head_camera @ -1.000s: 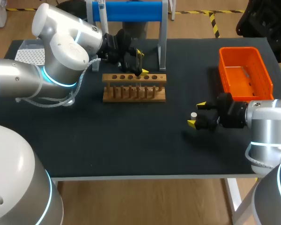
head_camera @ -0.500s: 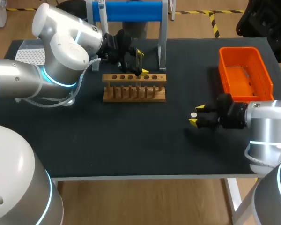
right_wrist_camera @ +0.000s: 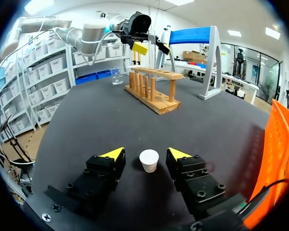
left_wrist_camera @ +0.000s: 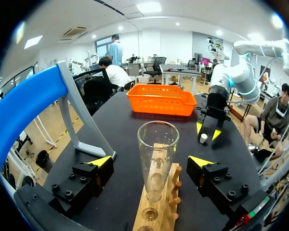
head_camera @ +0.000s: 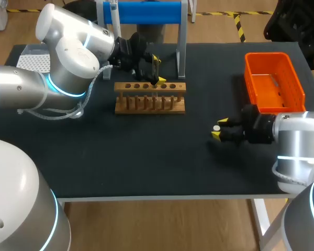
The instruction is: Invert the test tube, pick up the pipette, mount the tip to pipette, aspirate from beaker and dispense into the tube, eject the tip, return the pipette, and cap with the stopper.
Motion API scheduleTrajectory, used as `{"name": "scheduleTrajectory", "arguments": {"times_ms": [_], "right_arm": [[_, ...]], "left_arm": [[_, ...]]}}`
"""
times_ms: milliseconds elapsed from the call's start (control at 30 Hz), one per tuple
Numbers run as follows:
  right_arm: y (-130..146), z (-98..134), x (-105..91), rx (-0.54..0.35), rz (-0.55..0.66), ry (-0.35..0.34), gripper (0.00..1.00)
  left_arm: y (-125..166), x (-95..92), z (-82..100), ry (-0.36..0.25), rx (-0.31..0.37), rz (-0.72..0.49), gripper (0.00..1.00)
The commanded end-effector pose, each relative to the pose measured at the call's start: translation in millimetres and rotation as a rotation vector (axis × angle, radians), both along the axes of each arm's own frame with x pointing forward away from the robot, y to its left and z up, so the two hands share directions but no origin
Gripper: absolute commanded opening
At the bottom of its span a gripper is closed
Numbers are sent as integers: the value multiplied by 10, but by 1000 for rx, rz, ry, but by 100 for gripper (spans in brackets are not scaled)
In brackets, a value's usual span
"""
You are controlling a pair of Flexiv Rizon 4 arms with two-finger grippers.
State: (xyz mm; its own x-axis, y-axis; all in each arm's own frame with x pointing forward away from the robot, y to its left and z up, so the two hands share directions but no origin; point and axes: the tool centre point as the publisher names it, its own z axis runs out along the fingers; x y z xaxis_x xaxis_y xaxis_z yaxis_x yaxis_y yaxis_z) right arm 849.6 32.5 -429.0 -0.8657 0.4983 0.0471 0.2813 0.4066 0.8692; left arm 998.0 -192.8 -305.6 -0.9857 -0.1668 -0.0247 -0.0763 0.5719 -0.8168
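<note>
Hovering over the wooden rack (head_camera: 149,98) at the far middle of the desk (head_camera: 146,162), my left fingers (left_wrist_camera: 102,161) stand apart on either side of the test tube (left_wrist_camera: 157,154), with a clear gap on both sides, so they grip nothing. The test tube stands upright in the rack with its open mouth up. Just behind the rack rises the blue stand (head_camera: 146,11). Near the right side of the desk, my right fingers (right_wrist_camera: 111,155) are low over the surface and also spread, with the small white stopper (right_wrist_camera: 149,160) resting on the desk between them, touched by neither finger. The orange basket (head_camera: 273,81) sits at the far right, beyond my right arm. Seen from the right wrist, the beaker (right_wrist_camera: 116,76) stands on the desk past the rack.
</note>
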Motion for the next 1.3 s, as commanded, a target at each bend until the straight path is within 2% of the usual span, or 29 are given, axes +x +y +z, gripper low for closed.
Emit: {"name": "scheduleTrajectory", "arguments": {"times_ms": [33, 167, 533, 633, 700, 733, 767, 867, 900, 933, 1133, 1300], "right_arm": [[8, -17, 3, 1, 0, -1, 51], [15, -27, 9, 1, 4, 0, 45], [22, -50, 23, -2, 3, 5, 42], [22, -53, 33, -1, 0, 5, 38], [23, -54, 37, 0, -1, 5, 31], [23, -55, 38, 1, -2, 5, 20], [23, -55, 39, 1, -2, 5, 16], [22, -57, 43, 2, -4, 5, 13], [22, -57, 44, 2, -4, 5, 9], [21, -57, 45, 2, -4, 5, 0], [10, -34, 58, 8, -6, 6, 0], [19, 90, 64, 43, 2, 28, 0]], "left_arm": [[0, 15, -7, 2, -1, -3, 100], [0, 15, -7, 2, -1, -3, 100], [0, 15, -7, 2, -1, -3, 100], [0, 15, -7, 2, -1, -3, 100], [0, 15, -7, 2, -1, -3, 100], [0, 15, -7, 2, -1, -3, 100], [0, 15, -7, 2, -1, -3, 100], [0, 15, -7, 2, -1, -3, 100], [0, 15, -7, 2, -1, -3, 100], [0, 15, -7, 2, -1, -3, 100], [0, 15, -7, 2, -1, -3, 100], [0, 15, -7, 2, -1, -3, 100]]}}
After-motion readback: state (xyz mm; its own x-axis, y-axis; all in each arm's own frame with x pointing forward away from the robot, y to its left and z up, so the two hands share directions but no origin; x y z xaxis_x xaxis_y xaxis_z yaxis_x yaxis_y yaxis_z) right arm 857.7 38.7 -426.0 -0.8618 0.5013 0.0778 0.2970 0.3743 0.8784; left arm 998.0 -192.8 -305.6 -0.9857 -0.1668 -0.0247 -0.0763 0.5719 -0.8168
